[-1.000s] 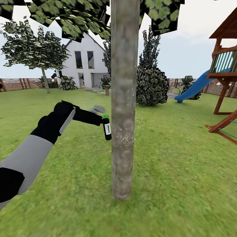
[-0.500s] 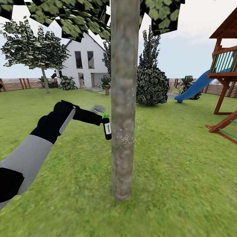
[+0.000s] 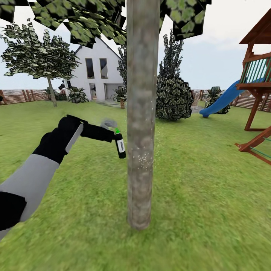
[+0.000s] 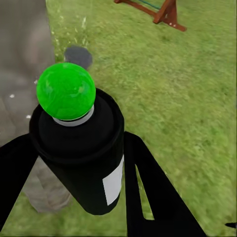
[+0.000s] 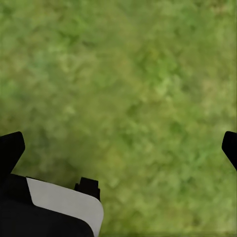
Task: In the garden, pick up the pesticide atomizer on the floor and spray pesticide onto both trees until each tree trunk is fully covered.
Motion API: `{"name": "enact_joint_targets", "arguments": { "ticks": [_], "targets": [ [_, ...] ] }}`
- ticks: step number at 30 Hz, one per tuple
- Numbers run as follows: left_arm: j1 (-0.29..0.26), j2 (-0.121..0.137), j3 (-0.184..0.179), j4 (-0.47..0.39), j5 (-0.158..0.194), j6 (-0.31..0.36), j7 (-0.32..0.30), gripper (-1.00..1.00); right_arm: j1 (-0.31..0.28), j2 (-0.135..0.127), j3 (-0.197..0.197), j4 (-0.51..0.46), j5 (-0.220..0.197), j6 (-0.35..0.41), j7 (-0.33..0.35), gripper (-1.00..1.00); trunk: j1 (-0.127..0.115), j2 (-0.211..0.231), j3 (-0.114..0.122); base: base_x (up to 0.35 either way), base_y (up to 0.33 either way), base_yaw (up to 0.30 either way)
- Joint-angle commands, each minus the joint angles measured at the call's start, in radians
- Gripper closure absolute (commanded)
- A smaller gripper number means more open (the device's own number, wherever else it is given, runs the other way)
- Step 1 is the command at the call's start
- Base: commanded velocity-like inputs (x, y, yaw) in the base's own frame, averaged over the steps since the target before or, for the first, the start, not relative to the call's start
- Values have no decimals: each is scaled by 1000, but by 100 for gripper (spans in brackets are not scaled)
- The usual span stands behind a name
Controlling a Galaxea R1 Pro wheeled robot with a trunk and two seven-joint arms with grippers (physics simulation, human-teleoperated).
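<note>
**Atomizer held at the near trunk**

The atomizer (image 3: 120,144) hangs upright in the air just beside the near trunk (image 3: 142,113), on its left side, about mid-height of the visible column; whether bottle and bark touch is hard to tell from the head view. The left gripper (image 3: 113,134) is clamped on it: the left wrist view shows 2 black fingers (image 4: 148,187) pressed against either side of the black bottle (image 4: 81,153). That view also shows the cap as bright green and a white label on the body. White specks dot the bark just right of the bottle.

The right gripper (image 5: 121,148) hangs over grass, its 2 fingertips spread wide at opposite edges of the right wrist view with nothing between them.

Count: 1 atomizer, 2 broad-leaved trees. The second tree (image 3: 39,56) stands well apart, far left near the fence (image 3: 17,96).

Beyond lie 1 white house (image 3: 98,69), dark cone-shaped trees (image 3: 174,94) and 1 playset (image 3: 256,75) with a blue slide (image 3: 222,99). The left wrist view adds the base of the trunk (image 4: 24,74) on the grass (image 4: 187,98).
</note>
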Motion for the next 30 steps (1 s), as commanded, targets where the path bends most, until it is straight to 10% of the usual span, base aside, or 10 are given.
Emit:
{"name": "enact_joint_targets", "arguments": {
  "ticks": [1, 18, 22, 30],
  "targets": [
    [0, 0, -36, 2, -1, -2, 2, 100, 0, 0, 0, 0, 0, 0, 0, -100, 0, 0, 0, 0, 0, 0],
    [0, 5, -67, 128, -2, -50, 50, 100, 0, 0, 0, 0, 0, 0, 0, -100, 0, 0, 0, 0, 0, 0],
    [0, 1, 10, 119, 1, -47, 175, 100, 0, 0, 0, 0, 0, 0, 0, -100, 0, 0, 0, 0, 0, 0],
    [-14, -22, 88, 62, 2, -8, 189, 100, 0, 0, 0, 0, 0, 0, 0, -100, 0, 0, 0, 0, 0, 0]
  ]
}}
